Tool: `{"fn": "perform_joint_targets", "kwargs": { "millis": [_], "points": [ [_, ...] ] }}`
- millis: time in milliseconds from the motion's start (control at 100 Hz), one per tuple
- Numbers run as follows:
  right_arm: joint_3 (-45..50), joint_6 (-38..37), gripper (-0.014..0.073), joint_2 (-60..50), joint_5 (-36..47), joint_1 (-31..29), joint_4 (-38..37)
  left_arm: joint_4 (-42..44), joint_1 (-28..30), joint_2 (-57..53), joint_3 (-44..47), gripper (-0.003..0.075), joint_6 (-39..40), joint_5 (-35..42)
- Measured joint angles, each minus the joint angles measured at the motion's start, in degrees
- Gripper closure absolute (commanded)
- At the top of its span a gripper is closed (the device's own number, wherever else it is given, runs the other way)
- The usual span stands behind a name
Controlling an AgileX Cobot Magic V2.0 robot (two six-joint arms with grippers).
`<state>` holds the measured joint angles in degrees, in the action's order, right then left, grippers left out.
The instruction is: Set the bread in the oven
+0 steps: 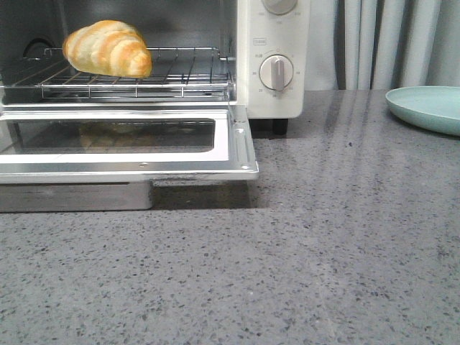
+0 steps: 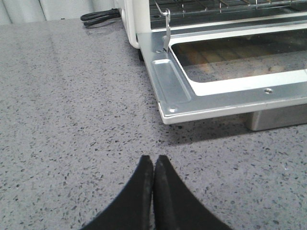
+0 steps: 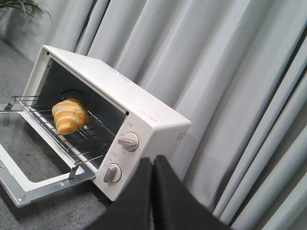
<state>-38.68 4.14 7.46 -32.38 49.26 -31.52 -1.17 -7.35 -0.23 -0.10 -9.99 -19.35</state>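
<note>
Bread [image 1: 108,49] is sitting on the rack inside the oven [image 1: 272,43], upper left of the front frame, both my claws [image 2: 153,165] [image 3: 153,167] pressed together and empty, so I'm judging only door [image 1: 129,140] closing remains.

We see speckled grey stone countertop [image 1: 323,251] filling foreground. Behind it, pale grey curtains [image 3: 230,72] hang in long vertical folds. Green plant leaves [image 3: 19,5] peek in at far corner. Light soft, even.

Teal plate [image 1: 428,108] on speckled grey countertop [image 1: 323,251]; grey curtains [image 3: 230,72] behind; black cable [image 2: 98,16].
</note>
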Motion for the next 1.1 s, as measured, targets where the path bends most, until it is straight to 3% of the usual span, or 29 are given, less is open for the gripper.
{"fn": "perform_joint_targets", "kwargs": {
  "millis": [600,860,970,1100],
  "points": [
    [0.00,0.00,0.0652,0.00,0.00,0.00,0.00,0.00,0.00,0.00,0.00,0.0741,0.00,0.00],
    [2.48,0.00,0.0652,-0.12,-8.14,0.00,-5.68,0.00,0.00,0.00,0.00,0.0741,0.00,0.00],
    [7.29,-2.26,0.0652,-0.12,-3.69,-0.23,-10.49,0.00,0.00,0.00,0.00,0.0741,0.00,0.00],
    [14.17,-9.46,0.0652,0.85,5.54,-3.20,-10.27,0.00,0.00,0.00,0.00,0.0741,0.00,0.00]
  ]
}}
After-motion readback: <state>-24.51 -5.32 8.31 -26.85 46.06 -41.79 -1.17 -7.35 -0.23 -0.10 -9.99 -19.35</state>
